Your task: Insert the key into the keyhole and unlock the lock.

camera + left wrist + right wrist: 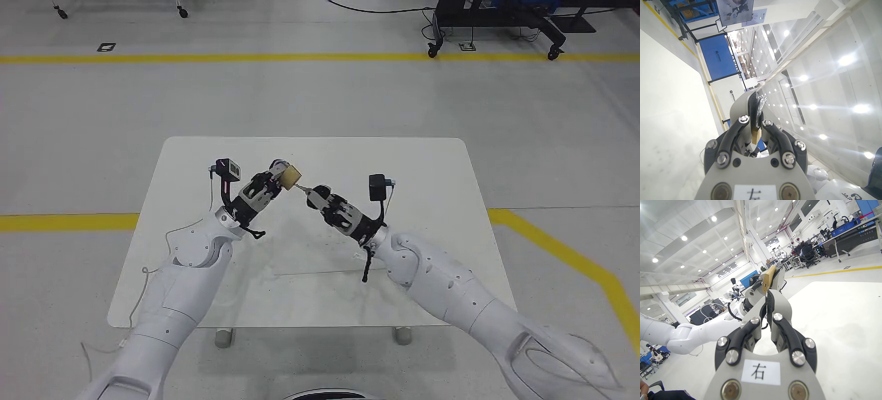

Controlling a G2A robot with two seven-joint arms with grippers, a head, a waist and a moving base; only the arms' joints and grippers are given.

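Left tool [279, 180] grips the brass padlock [768, 278]. Right tool [768, 294], closed on the key [767, 291], sits at the padlock's keyhole. Insertion appears incomplete and turning remains.

Character labels [755, 192] [761, 372] on left gripper [755, 108], right gripper [768, 298]

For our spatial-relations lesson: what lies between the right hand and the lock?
Top view: the key lies between the right hand and the lock, its thin metal shaft spanning the narrow gap above the table.
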